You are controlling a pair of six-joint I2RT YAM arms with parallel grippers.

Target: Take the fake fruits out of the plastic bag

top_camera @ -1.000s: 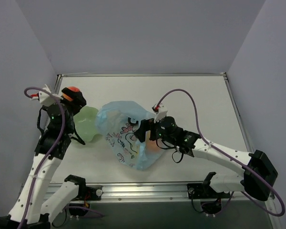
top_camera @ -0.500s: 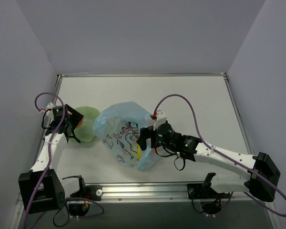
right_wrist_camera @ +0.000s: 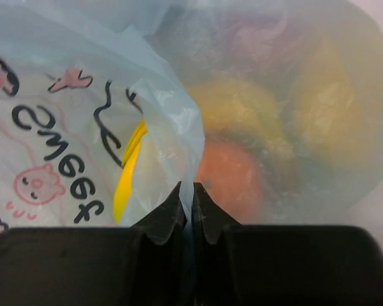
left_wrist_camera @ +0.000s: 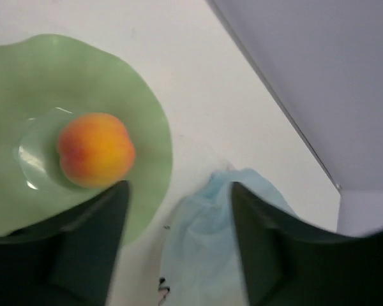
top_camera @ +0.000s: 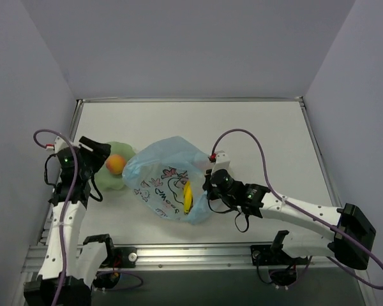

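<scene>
The light-blue plastic bag (top_camera: 166, 182) lies mid-table with its cartoon print up. A yellow banana-like piece (top_camera: 187, 196) shows at its near-right mouth. My right gripper (top_camera: 207, 185) is shut on a fold of the bag (right_wrist_camera: 83, 95); the pinch (right_wrist_camera: 192, 191) holds thin blue film. Through the film I see the yellow piece (right_wrist_camera: 129, 172), a red-orange fruit (right_wrist_camera: 233, 175) and pale yellowish fruits (right_wrist_camera: 242, 108). A peach-orange fruit (top_camera: 116, 164) rests on the green plate (top_camera: 112, 183). My left gripper (top_camera: 99, 155) hovers beside it, open (left_wrist_camera: 179, 210) and empty, on the side away from the bag.
The pale green plate (left_wrist_camera: 83, 70) sits left of the bag, close to the left wall. Purple cables loop over both arms. The grey wall edge (left_wrist_camera: 293, 127) runs close behind the plate. White tabletop (top_camera: 255, 134) stretches to the back and right.
The left gripper came down from holding the orange fruit up and let it go onto the plate. The right gripper shut on the bag's fold, and the yellow piece now shows.
</scene>
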